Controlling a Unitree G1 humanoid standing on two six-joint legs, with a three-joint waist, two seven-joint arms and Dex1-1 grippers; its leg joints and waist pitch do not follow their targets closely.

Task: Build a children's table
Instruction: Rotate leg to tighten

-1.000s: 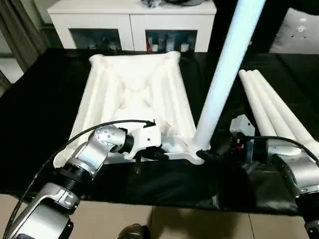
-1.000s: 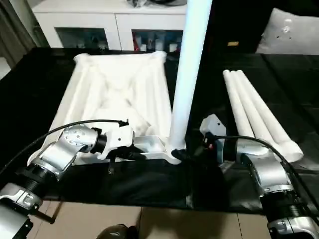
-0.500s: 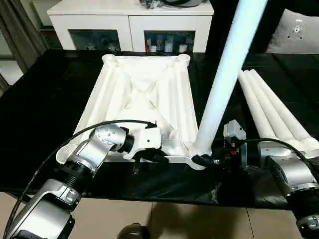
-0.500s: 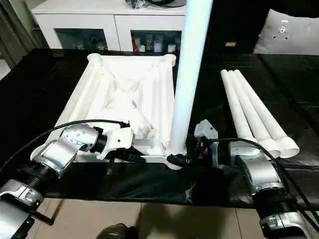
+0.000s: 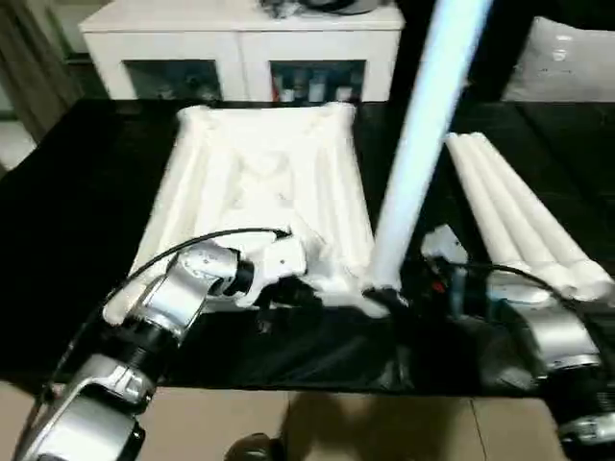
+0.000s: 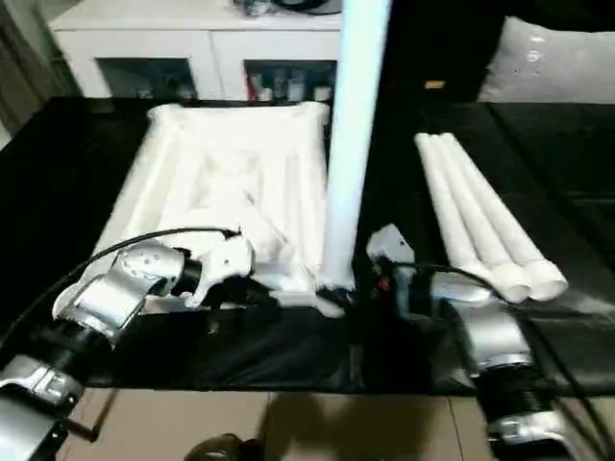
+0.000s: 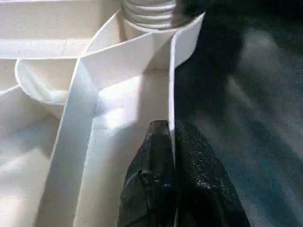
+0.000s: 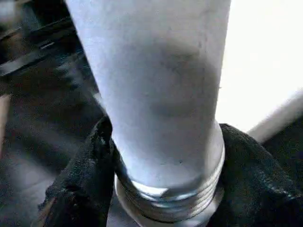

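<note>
1. Left gripper (image 7: 171,142): nearest the viewer, on the near edge of the upturned table top (image 5: 264,182). Its two black fingers are pressed together on a thin upright rib of the rim, just left of the near-right corner socket (image 7: 151,14).
2. Right gripper (image 8: 163,156): just right of that socket. Its fingers (image 8: 83,175) stand either side of the threaded foot of the upright leg (image 5: 418,144) and close on it.
3. Governing relation: the leg's long axis runs near vertical, leaning slightly right at its top, with its threaded end in the socket. The right gripper is the nearer one to it. The next move is judged to be a turn about that upright axis while the left gripper steadies the top.
4. Three spare legs (image 5: 519,216): lying side by side on the black work table (image 5: 77,192), right of the top, long axes running near to far.
</note>
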